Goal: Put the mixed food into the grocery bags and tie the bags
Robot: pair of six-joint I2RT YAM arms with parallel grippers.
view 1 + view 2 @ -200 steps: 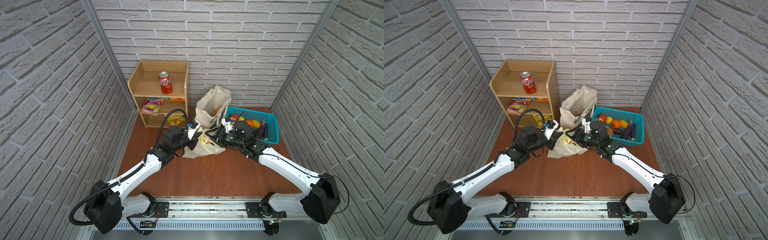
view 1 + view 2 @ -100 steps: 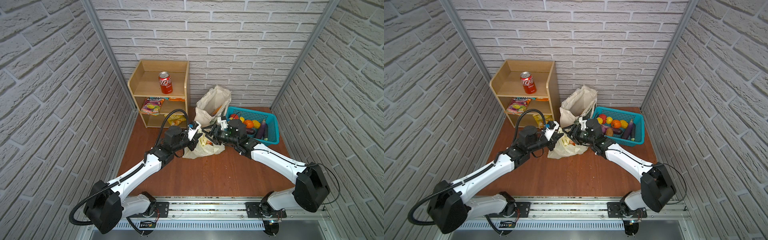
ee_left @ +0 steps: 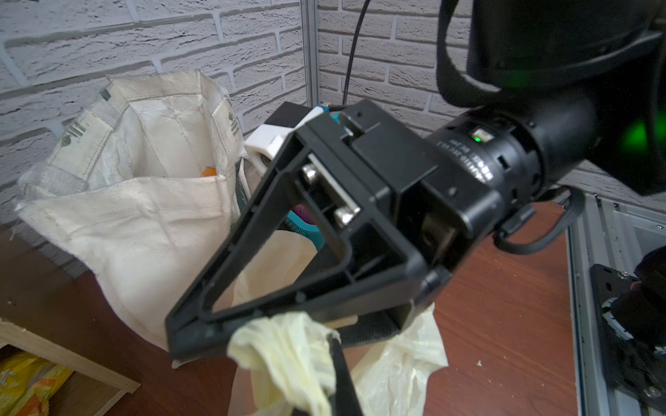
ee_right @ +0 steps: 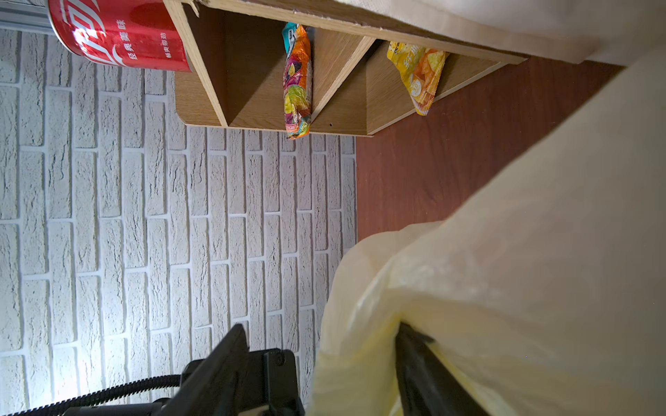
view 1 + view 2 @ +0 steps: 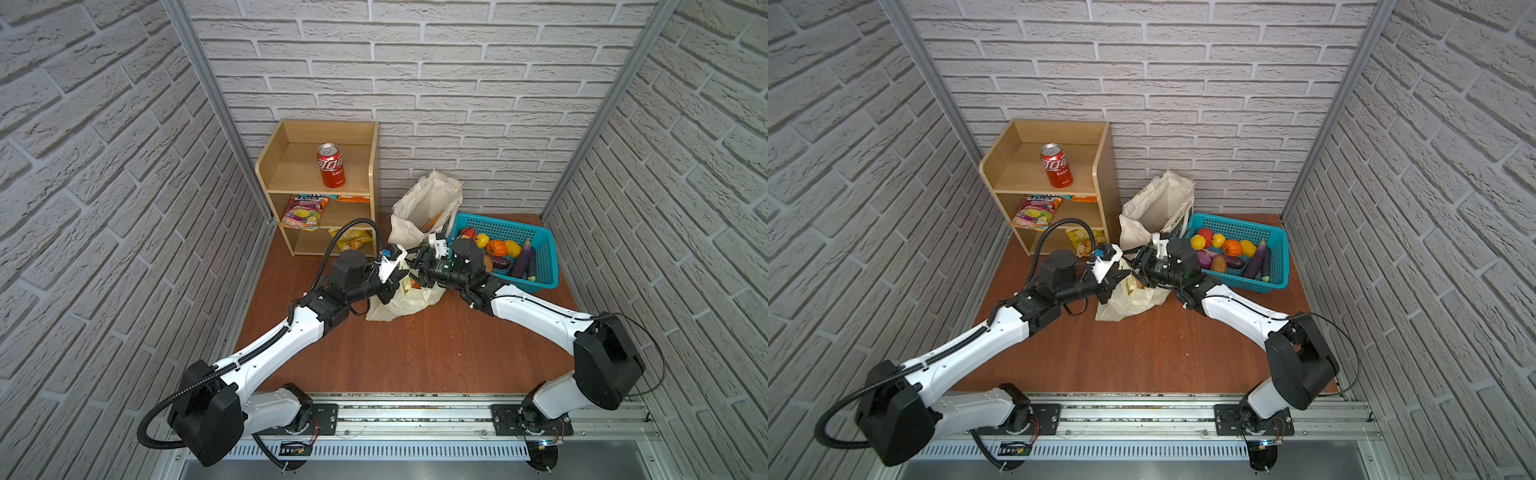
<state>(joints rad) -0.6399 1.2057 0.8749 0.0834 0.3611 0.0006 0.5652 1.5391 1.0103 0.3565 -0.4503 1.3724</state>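
Observation:
The pale-yellow plastic bag of the grocery bags lies crumpled on the brown table, mid-way between both arms. My left gripper is shut on a bunched handle of it. My right gripper is open close against the left one, and the bag's film hangs across one of its fingers. The other finger is bare. The cream canvas tote stands open behind them, and something orange of the mixed food shows inside it. An orange patch shows through the plastic bag.
A wooden shelf unit stands at the back left with a red cola can on top and snack packets below. A turquoise basket of toy vegetables sits at the back right. Brick walls close in both sides.
My right gripper has moved left from the basket's edge toward the left gripper, over the plastic bag. The left arm has held still, shut on the handle.

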